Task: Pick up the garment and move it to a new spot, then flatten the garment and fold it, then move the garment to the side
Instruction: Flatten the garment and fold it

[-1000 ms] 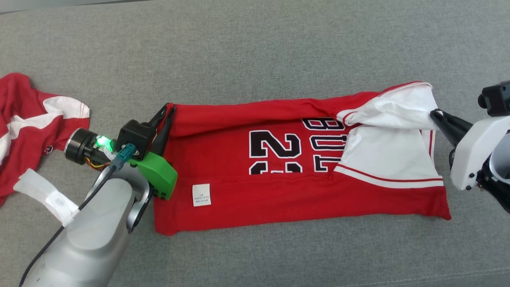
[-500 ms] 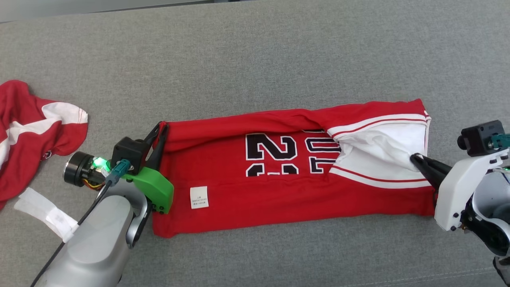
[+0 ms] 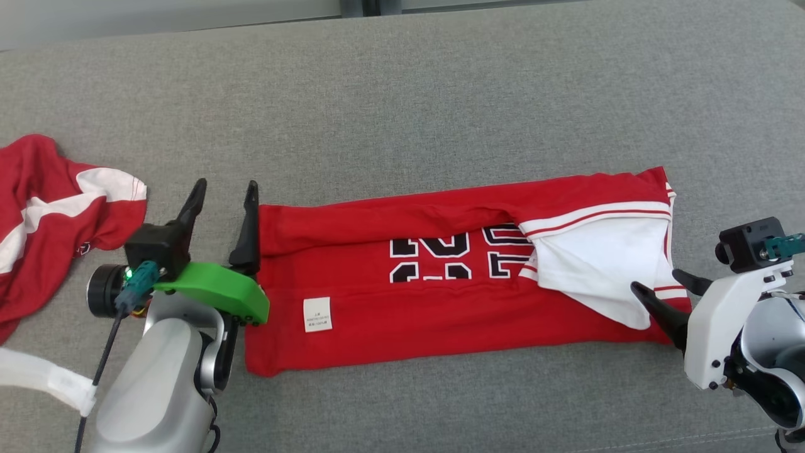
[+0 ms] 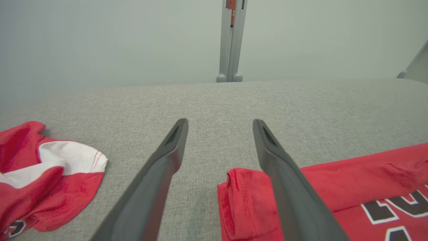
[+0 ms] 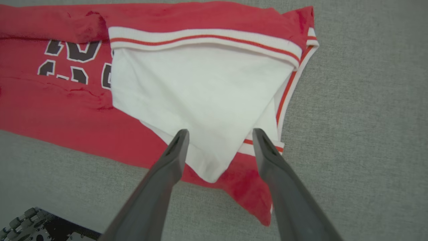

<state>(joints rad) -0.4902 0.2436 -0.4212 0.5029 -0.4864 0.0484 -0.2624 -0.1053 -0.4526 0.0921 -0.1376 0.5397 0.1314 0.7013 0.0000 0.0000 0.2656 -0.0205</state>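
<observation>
The garment (image 3: 440, 314) is a red jersey with black lettering and a white sleeve (image 3: 597, 264), lying folded in a long strip across the grey surface. My left gripper (image 3: 226, 185) stands open at the strip's far left corner, with its right finger against the red edge (image 4: 240, 194) and nothing between the fingers. In the left wrist view the gripper (image 4: 220, 121) points over bare cushion. My right gripper (image 3: 655, 280) is open over the white sleeve's tip at the right end. In the right wrist view that gripper (image 5: 220, 130) straddles the white flap (image 5: 200, 87) without pinching it.
A second red-and-white garment (image 3: 56, 214) lies crumpled at the left edge, also seen in the left wrist view (image 4: 43, 180). A white strap (image 3: 38, 377) lies near my left arm. The grey cushion (image 3: 440, 113) stretches away beyond the strip to a pale wall (image 4: 100, 40).
Both grippers have gone from shut on the garment, the left on its upper left corner and the right on the white sleeve's tip, to open, letting it go. The upper flap now lies folded down over the lettering. The camera view has shifted.
</observation>
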